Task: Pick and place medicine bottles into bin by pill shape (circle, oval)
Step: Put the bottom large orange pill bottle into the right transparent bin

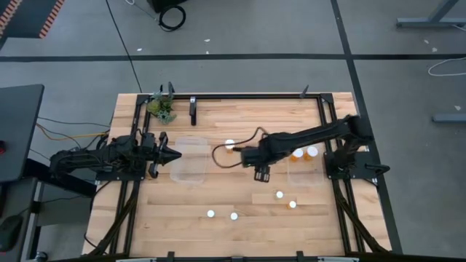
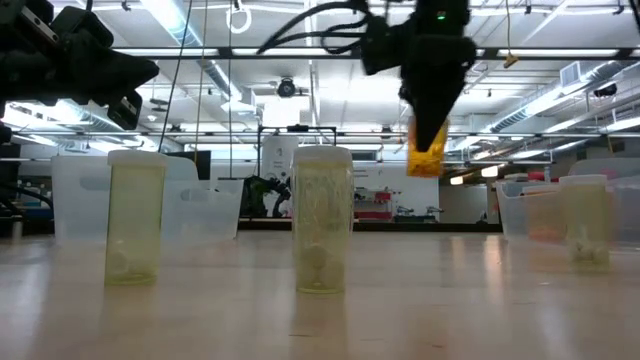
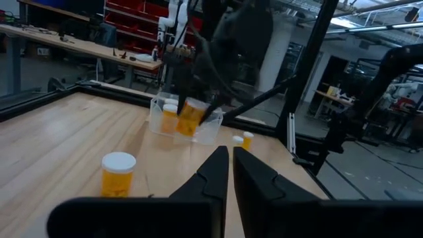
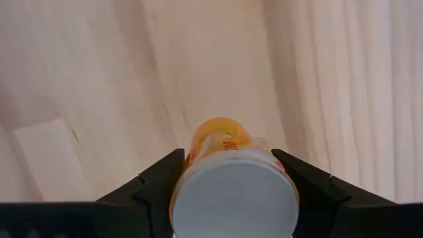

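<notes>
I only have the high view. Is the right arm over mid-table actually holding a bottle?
Observer: Yes. The right wrist view shows an amber bottle with a white cap between the right gripper's fingers.
Operator: Is it resting on the table or lifted?
Observer: Lifted. In the low view it hangs well above the wood.
Operator: And the left gripper?
Observer: Its wrist view shows the fingers shut with nothing between them.
</notes>
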Motion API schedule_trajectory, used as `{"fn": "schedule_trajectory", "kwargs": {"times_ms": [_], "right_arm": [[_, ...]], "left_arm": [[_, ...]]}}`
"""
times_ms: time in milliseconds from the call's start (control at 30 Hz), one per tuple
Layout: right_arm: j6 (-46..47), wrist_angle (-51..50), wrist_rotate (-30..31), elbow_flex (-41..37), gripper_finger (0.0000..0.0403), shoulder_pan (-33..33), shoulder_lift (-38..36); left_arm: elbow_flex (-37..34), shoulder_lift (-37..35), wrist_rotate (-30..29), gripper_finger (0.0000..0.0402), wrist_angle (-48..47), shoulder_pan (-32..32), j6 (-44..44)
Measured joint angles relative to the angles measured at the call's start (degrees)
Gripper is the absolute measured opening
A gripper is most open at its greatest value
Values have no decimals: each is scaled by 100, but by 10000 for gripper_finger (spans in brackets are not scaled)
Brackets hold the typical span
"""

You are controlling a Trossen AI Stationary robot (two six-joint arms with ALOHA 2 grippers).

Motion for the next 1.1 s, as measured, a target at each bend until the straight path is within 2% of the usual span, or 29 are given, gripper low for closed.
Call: {"fn": "schedule_trajectory", "kwargs": {"times_ms": [267,533,767,1100], "right_arm": [[1081,-40,-65,-1114,225,-30,-1544],[1837,-212,-302,-1839,225,-23,-2579],[2250,-364,-658,-2140,225,-26,-2981],[2421,-757,-776,-2163,225,-26,-3024]], "left_arm": [[0,0,1,31,0,1,1],[1,0,1,34,0,-1,1],[1,0,1,25,0,1,1],[0,0,1,36,0,1,1]]}}
